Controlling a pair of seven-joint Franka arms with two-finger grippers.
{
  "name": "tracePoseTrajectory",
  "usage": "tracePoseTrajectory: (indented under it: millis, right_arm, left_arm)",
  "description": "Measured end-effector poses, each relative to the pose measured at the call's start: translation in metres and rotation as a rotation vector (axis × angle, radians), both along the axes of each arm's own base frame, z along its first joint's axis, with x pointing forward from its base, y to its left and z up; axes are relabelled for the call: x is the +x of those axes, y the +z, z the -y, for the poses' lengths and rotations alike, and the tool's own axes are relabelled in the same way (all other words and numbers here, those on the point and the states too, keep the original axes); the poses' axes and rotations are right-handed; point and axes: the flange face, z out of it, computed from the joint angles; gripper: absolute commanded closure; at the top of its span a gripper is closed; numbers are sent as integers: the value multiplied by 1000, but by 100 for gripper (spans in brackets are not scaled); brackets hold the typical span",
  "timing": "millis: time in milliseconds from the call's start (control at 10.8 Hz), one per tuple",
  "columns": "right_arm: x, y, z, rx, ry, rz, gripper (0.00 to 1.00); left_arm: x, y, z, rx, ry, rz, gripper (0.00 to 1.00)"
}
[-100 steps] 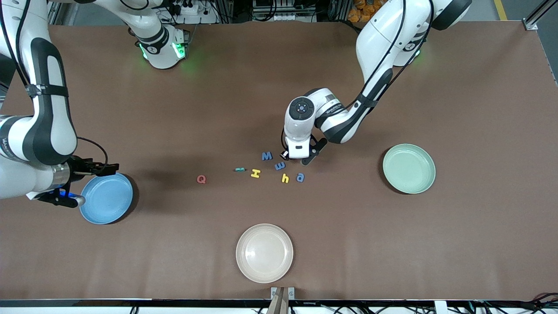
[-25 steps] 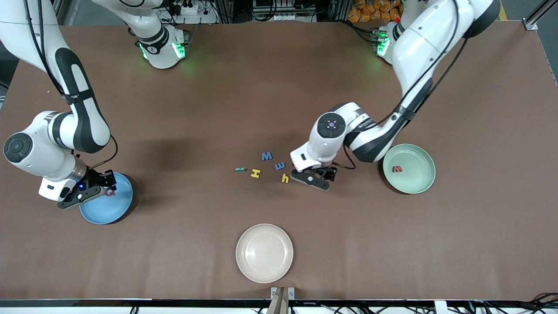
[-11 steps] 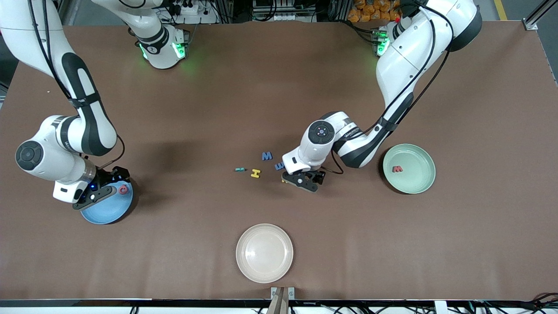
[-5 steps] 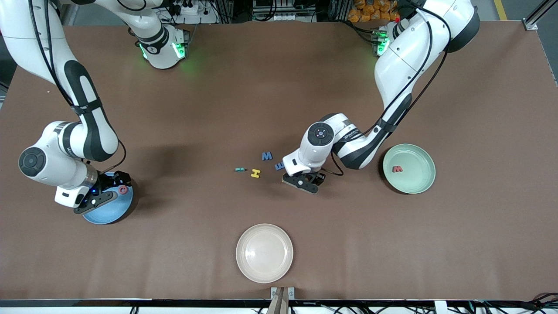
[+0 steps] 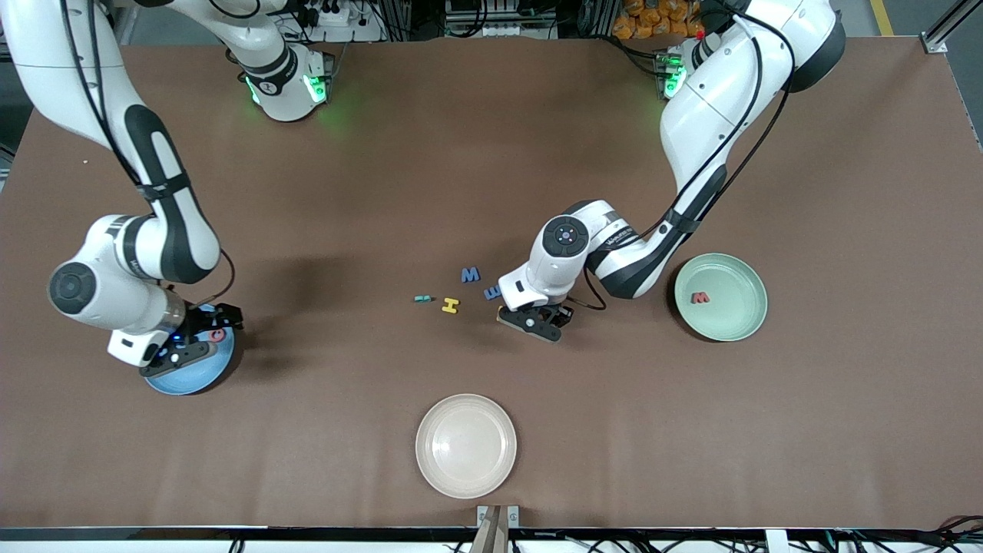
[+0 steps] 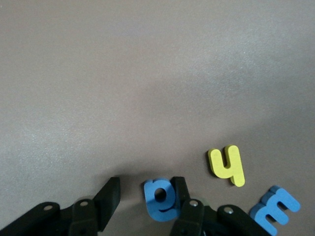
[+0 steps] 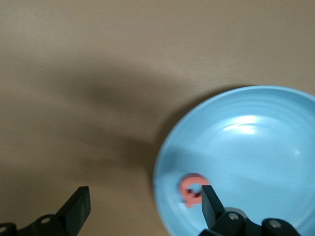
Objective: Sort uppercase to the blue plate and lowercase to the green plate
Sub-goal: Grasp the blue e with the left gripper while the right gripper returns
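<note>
Left jaws now around blue a [image 6: 161, 199]

**Bystander Items on My Bench: Findings**

I record a brown table [image 5: 491, 153], matte, with faint creases running along the surface toward the front camera's edge.

One cream-white plate [image 5: 424, 445] sits flat on it, round with a raised rim, nearest the front camera of all the plates and about midway between the two ends of the table.

A small metal bracket [image 5: 498, 516] is fixed at the table edge just below that plate in the front view.

Past the top edge I note tangled black cables [image 5: 330, 14] and a cluster of orange objects [image 5: 643, 17] (too small to identify). An aluminium rail [image 5: 934, 44] meets the corner at the left arm's end.
</note>
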Motion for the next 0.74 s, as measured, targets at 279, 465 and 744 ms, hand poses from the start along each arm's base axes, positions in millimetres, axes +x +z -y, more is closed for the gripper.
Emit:
tracePoseTrajectory:
  millis: [279,465,744]
  right_arm:
    - [-2,0,-48,-9,-82,-34,0]
    - [-5,5,-82,-20,-159,-46,0]
    - [-19,11,-165,-48,-346,-56,0]
  left_arm:
    - [-1,0,3,4,-5,6,61]
    - [-2,1,5,5,-10,9,67]
    - [-2,2,5,8,-10,12,78]
